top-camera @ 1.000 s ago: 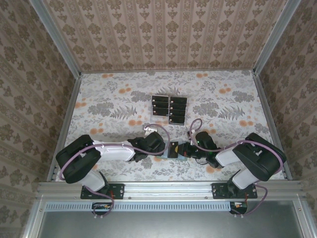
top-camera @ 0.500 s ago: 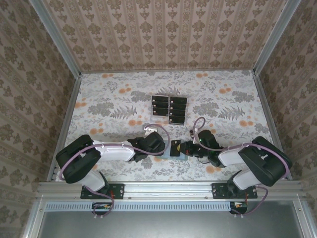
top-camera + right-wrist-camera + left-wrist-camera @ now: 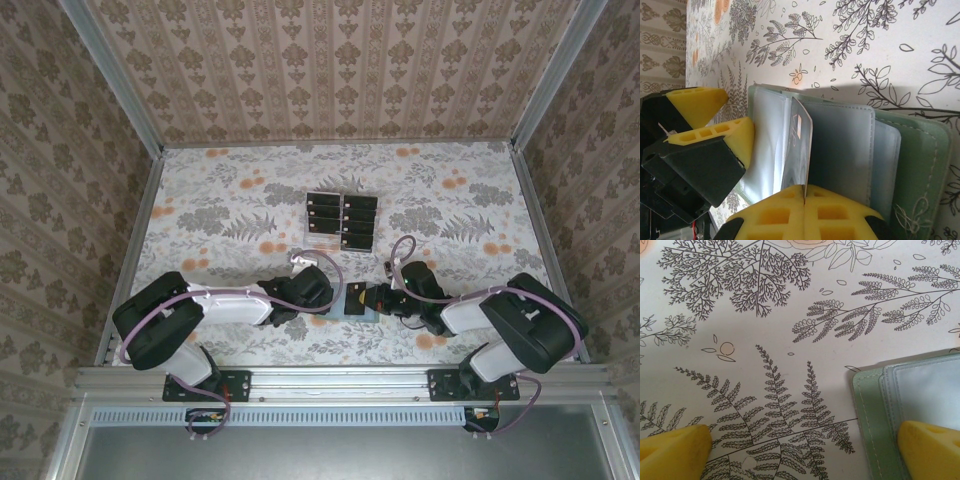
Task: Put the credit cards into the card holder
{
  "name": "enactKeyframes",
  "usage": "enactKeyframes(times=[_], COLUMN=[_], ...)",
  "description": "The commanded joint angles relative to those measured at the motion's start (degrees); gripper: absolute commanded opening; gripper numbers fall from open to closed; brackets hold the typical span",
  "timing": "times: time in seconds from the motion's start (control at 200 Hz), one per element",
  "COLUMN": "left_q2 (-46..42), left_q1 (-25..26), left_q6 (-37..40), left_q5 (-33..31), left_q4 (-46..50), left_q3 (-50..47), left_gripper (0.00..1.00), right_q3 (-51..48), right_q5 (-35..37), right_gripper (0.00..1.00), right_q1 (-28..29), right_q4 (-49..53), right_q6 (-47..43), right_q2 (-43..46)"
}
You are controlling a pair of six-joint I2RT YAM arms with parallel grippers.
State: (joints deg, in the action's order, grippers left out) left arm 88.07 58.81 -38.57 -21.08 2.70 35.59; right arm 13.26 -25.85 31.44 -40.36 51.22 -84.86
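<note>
table: floral-print cloth (image 3: 200, 220), with patterned wallpaper walls (image 3: 330, 70) on three sides.
rack: clear tiered rack (image 3: 341, 240) at mid-table, well apart from both grippers. It carries the credit cards (image 3: 358, 215) in two columns, black faces up.
card holder: sage-green cover (image 3: 920, 165), lying open on the table near the front edge, between the two grippers. The clear plastic sleeves are fanned out and a stitched seam runs along the cover edge (image 3: 867, 415).
left gripper: (image 3: 802, 455) jaws spread wide. One yellow finger is over bare cloth, the other over the holder's clear sleeve at its corner; can't tell if it touches. In the top view (image 3: 322, 298) it sits just left of the holder.
right gripper: (image 3: 805, 200) jaws together, clamped on one credit card.
credit card: (image 3: 799, 145) seen edge-on, standing among the holder's sleeves. Can't tell whether it is inside a pocket or just between the leaves.
writing: the held card has a light rectangular mark and faint lines, too small to read. The rack cards' markings are also unreadable.
</note>
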Motion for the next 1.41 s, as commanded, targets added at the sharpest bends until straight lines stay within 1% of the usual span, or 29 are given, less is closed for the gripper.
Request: enactKeyframes(times=[0.0, 0.36, 0.7, 1.0, 1.245, 1.4], left_q2=[2.98, 3.11, 2.99, 2.79, 2.73, 2.85], left_q1=[-0.35, -0.30, -0.27, -0.20, -0.18, -0.18], left_q6=[-0.37, -0.39, -0.37, -0.46, -0.47, -0.43], left_q5=[-0.02, -0.06, -0.08, -0.19, -0.23, -0.15], left_q4=[6.22, 6.18, 6.18, 6.38, 6.27, 6.09], left_q3=[-2.99, -3.03, -3.03, -3.09, -3.27, -3.25], left_gripper=[1.00, 1.00, 1.00, 1.00, 1.00, 1.00], right_q3=[-0.34, 0.81, 0.37, -0.98, -2.29, -1.53], right_q5=[-0.04, -0.02, 0.50, 1.98, 3.80, 3.44], right_gripper=[0.00, 0.00, 0.00, 0.00, 0.00, 0.00], right_q1=[-0.06, 2.48, 2.95, 2.93, 2.93, 2.92], right_q4=[1.74, 1.12, 0.02, 2.18, 6.28, 8.10], right_q6=[-0.13, 0.43, 0.83, 1.17, 1.95, 1.60], right_q2=[-1.88, -2.70, -3.48, -0.73, 3.05, 2.61])
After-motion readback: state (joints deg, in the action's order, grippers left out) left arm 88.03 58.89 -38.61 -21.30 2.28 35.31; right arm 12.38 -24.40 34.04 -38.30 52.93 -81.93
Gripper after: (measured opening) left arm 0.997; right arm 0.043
